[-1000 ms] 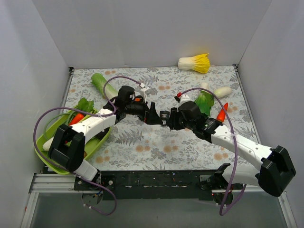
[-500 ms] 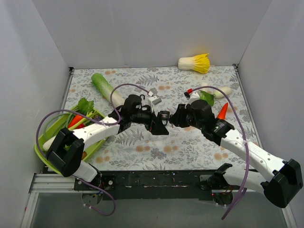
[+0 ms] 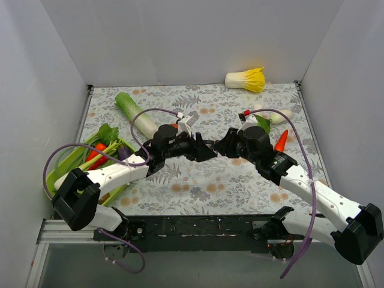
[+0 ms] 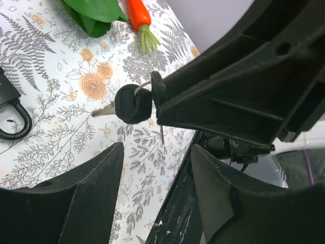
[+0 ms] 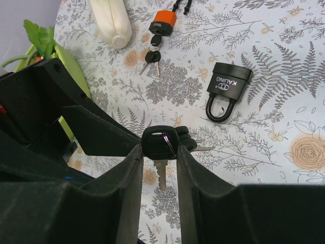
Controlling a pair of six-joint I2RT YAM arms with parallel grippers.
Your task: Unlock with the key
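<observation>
The right hand (image 5: 159, 152) pinches a black-headed key (image 5: 159, 142) at its fingertips; the left hand (image 4: 156, 150) faces it, fingers apart, just short of it. A black padlock (image 5: 227, 86) lies beyond on the fern-patterned table (image 5: 284, 61), white walls (image 3: 180, 36) around.

Light even and diffuse, from above; white walls (image 3: 180, 36) bright, no glare. Soft, faint shadows on tablecloth (image 3: 198, 180). Wrist views: near fingers (image 4: 76, 203) dark, underexposed, slightly soft; key (image 5: 160, 144) and padlock (image 5: 228, 81) sharp. Mild wide-angle stretch at edges.
</observation>
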